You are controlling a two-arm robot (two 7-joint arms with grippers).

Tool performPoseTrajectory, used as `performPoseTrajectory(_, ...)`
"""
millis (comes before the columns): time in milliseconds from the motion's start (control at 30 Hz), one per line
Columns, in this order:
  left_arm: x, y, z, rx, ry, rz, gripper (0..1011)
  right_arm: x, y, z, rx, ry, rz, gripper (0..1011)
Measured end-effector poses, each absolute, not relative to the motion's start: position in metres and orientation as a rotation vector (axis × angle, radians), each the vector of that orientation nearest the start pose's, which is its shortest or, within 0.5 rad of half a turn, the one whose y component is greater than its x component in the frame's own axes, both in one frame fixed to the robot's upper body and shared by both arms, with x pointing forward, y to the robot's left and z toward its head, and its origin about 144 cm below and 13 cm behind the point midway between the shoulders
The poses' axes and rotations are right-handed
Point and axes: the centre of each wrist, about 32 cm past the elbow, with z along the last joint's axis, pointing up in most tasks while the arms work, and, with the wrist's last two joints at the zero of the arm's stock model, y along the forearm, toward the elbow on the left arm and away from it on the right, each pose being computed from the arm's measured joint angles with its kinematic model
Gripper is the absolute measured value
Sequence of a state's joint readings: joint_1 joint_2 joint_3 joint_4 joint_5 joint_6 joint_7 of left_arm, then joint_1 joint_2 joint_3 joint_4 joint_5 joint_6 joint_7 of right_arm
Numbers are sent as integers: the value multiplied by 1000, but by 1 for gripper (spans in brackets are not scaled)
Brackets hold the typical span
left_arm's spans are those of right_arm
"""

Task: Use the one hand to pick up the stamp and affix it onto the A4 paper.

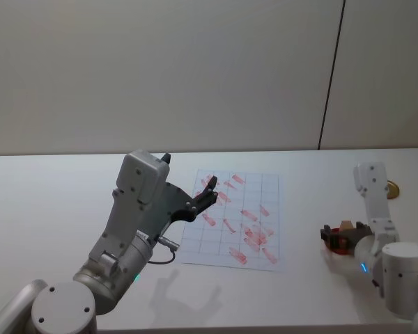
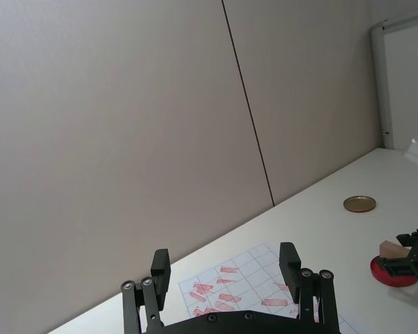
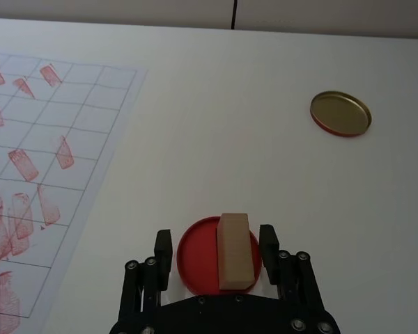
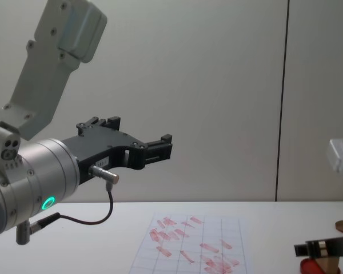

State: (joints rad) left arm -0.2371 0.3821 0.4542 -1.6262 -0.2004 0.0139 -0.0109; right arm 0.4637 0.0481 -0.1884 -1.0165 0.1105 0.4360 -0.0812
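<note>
The stamp [image 3: 235, 250] rests on the red ink pad [image 3: 203, 256], to the right of the A4 paper [image 1: 231, 218] on the surface [image 3: 230, 139]. My right claw [image 3: 216, 249] sits low around it, its 2 fingers spread on either side and apart from the wood, gripping nothing yet; I judge this lines me up for a straight pinch. My left claw [image 1: 207, 197] hangs open and empty above the paper's left edge, parked.

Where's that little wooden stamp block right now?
The small tan wooden stamp sits on the flat round red ink pad, between the open fingers of the right gripper, on the robot's right, beside the gridded white A4 paper.
</note>
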Motion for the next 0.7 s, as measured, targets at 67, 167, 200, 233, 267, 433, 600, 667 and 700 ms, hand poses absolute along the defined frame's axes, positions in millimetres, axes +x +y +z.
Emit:
performPoseTrajectory(67,492,198,1204,61,-268,1124,993,580,-197,1144,-459,348,-1480,770)
performPoseTrajectory(167,492,198,1204,61,-268,1124,993,578,-196,1149,-436,331,-1480,867)
performPoseTrajectory(200,492,198,1204,61,-268,1124,993,577,-196,1151,-429,326,-1480,885)
performPoseTrajectory(233,492,198,1204,61,-268,1124,993,576,-196,1153,-420,319,-1481,899)
performPoseTrajectory(267,492,198,1204,61,-268,1124,993,575,-196,1157,-406,309,-1481,942)
performPoseTrajectory(433,492,198,1204,61,-268,1124,993,569,-195,1168,-357,271,-1482,1000)
performPoseTrajectory(600,492,198,1204,61,-268,1124,993,561,-196,1183,-295,222,-1483,1000)
performPoseTrajectory(667,492,198,1204,61,-268,1124,993,557,-197,1188,-270,203,-1481,1001)
performPoseTrajectory(700,492,198,1204,61,-268,1124,993,556,-197,1190,-262,196,-1480,1001)
